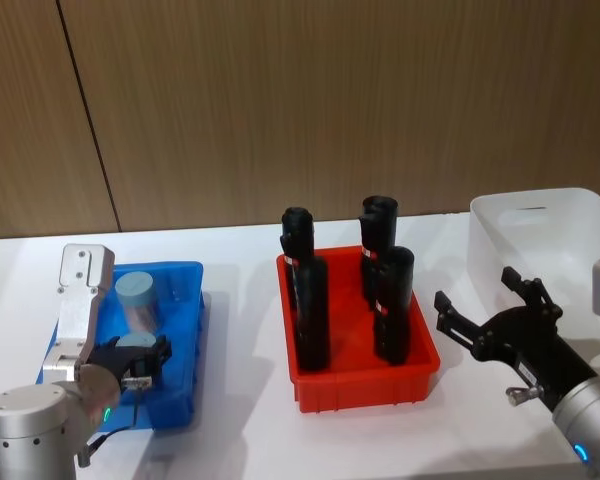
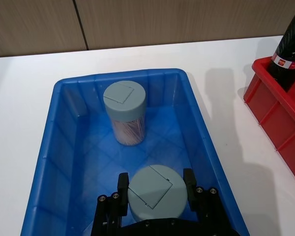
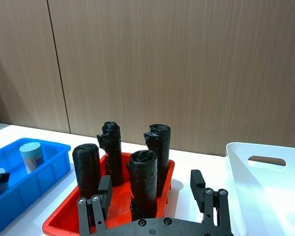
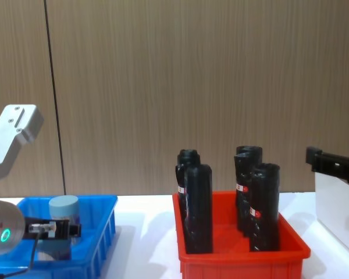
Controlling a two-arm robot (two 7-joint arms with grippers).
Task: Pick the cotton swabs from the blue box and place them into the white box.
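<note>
Left gripper (image 2: 156, 183) was down in the shallow bright-blue plastic bin (image 2: 118, 74), fingers (image 2: 123, 183) snug against the near clear, grey-lidded cotton-swab tub (image 2: 150, 195); a second tub (image 2: 125, 104) stood behind. Right gripper (image 1: 475, 290) hovered, fingers spread wide, empty, beside the smooth white plastic bin (image 1: 540, 215).

Head view. The left gripper (image 1: 132, 362) is lowered inside the blue box (image 1: 172, 270), its black fingers (image 1: 161, 352) pressed to either side of a swab tub (image 1: 135, 346), of which the grey lid is seen. A second tub (image 1: 137, 294) stands upright just beyond the gripper, apart from it, in the same box. The right gripper (image 1: 475, 286) hangs above the table (image 1: 240, 440) with its fingers spread and nothing between them. A red bin (image 1: 365, 390) of upright black plastic bag rolls (image 1: 312, 315) lies to its inner side, and the white box (image 1: 500, 235) lies just beyond it on its outer side.
</note>
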